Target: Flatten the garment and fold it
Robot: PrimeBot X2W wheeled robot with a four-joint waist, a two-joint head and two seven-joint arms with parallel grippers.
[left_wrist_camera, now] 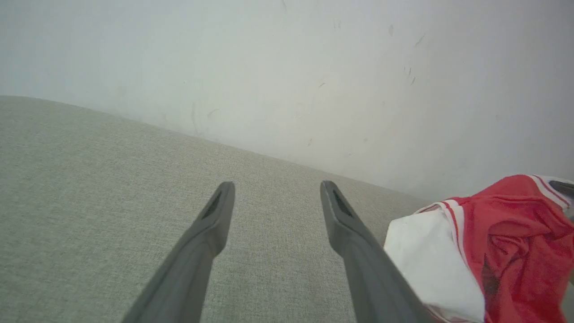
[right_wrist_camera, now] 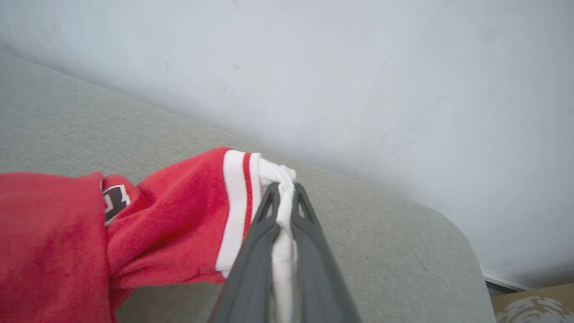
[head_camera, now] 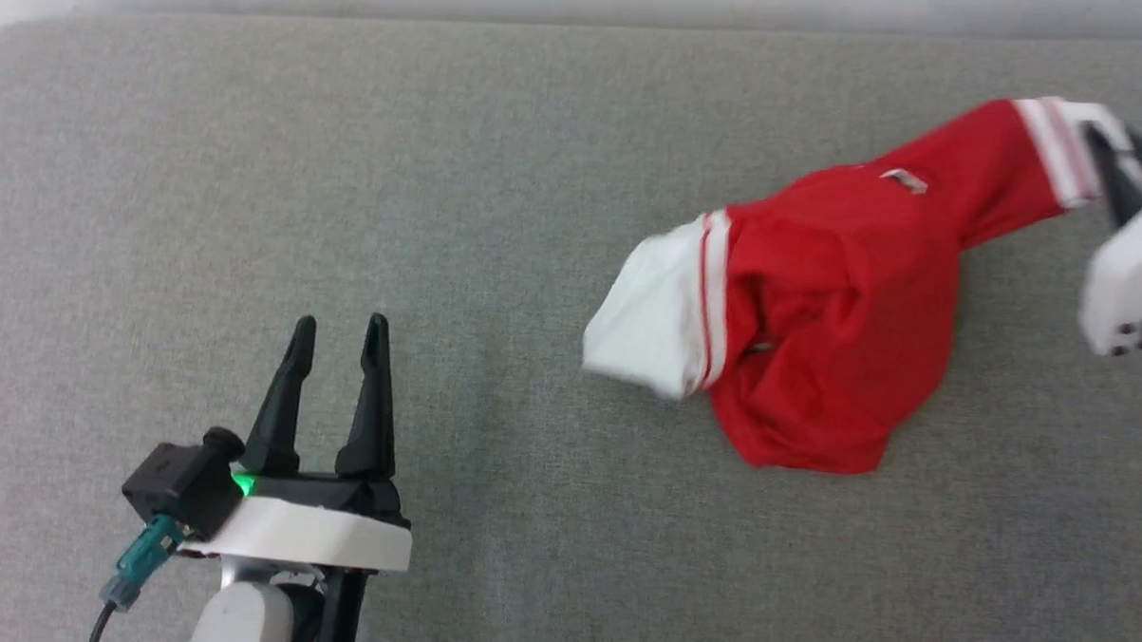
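Head view: the garment lies bunched on the right half of the grey cloth-covered surface, one white sleeve pointing toward my left claw. That claw hovers well apart from it, fingers spread and holding nothing.

Right wrist view: my right claw is clamped on a twist of white cloth just past a red-and-white striped band. The red cloth behind the band is drawn out from the heap toward the claw.

Handling, as I judge it: the shirt is light and limp, a soft knit that drapes and stretches and has no stiffness to hold a shape. It should slide easily over the grey cloth, but a thin pinch could slip or drag up a single layer. The banded edges and seams look like the firmest places to take hold. A second grip on the free white sleeve would let me spread the heap between both claws.

Writing: a scrap of black, white-outlined lettering shows in a fold, too little to read. A small white-and-red patch on the red cloth is too blurred to read. No brand can be made out.
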